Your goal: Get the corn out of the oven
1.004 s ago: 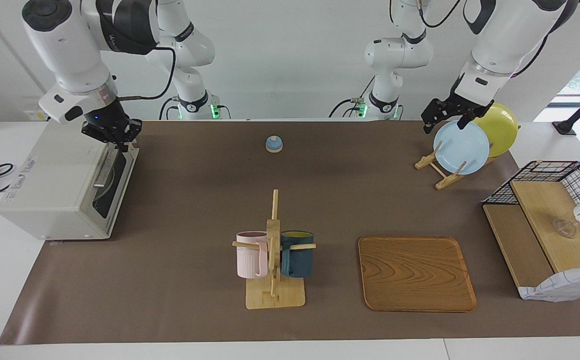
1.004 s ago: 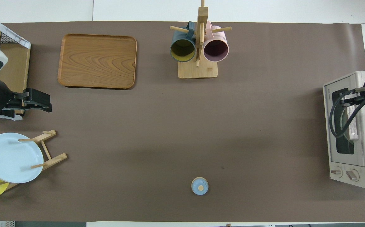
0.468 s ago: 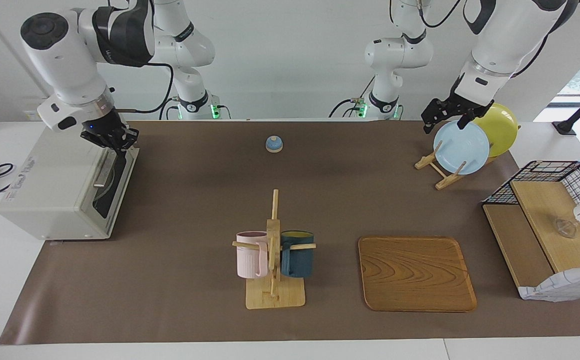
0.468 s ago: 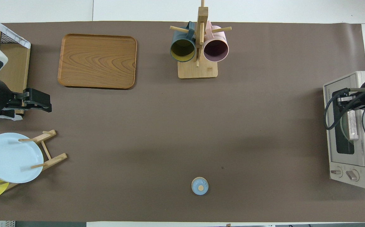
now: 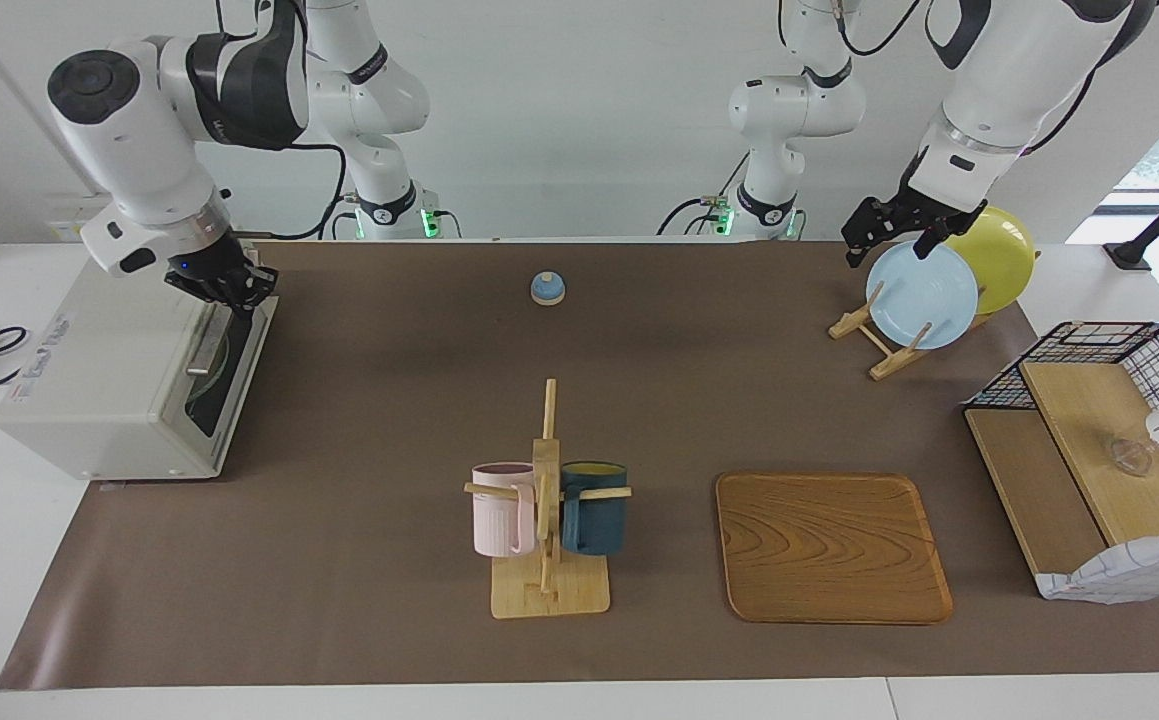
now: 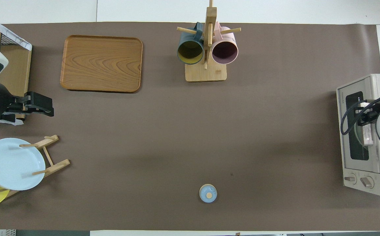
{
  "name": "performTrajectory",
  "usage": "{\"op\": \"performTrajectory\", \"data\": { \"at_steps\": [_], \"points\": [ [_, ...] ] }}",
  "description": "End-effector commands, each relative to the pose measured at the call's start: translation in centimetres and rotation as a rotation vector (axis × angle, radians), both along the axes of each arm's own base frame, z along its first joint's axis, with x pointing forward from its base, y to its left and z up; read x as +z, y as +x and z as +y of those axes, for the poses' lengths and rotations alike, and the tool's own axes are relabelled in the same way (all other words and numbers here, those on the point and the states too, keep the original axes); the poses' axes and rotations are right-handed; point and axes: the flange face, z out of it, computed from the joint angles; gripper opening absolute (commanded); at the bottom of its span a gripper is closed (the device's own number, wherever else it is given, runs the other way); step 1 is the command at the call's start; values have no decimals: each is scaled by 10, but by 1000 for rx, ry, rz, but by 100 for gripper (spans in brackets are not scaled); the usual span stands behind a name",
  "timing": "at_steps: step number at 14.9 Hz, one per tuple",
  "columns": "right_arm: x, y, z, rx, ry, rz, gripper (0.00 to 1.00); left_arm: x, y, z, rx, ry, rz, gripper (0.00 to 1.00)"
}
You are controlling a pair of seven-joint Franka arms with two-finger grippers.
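The off-white oven stands at the right arm's end of the table, its dark glass door shut and facing the table's middle. My right gripper hangs just above the silver bar handle at the door's top edge; it also shows in the overhead view. I cannot tell whether it touches the handle. The corn is hidden; only a pale round shape shows through the glass. My left gripper waits, open and empty, in the air off to one side of the blue plate.
A mug tree with a pink and a dark blue mug stands mid-table. A wooden tray lies beside it. A plate stand with a blue and a yellow plate, a wire rack and a small blue bell are also here.
My right gripper has shifted a little from the door's edge in over the handle, and its arm has swung. The oven door has stayed shut. The left arm has not moved.
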Motion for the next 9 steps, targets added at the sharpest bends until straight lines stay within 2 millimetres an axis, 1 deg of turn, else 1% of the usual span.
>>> {"op": "performTrajectory", "data": {
  "at_steps": [1,3,4,5,7,9],
  "points": [
    [-1,-4,-3,97,-49,11,0,5,-3,4,1,15,-7,100],
    [2,-6,-14,102,-60,23,0,5,-3,4,1,15,-7,100],
    [1,-8,-24,85,-58,19,0,5,-3,4,1,14,-7,100],
    [-1,-9,-27,76,-56,25,0,5,-3,4,1,15,-7,100],
    [0,-9,-25,75,-53,19,0,5,-3,4,1,15,-7,100],
    [-2,-9,-27,79,-51,13,0,6,-3,4,1,15,-8,100]
  ]
}}
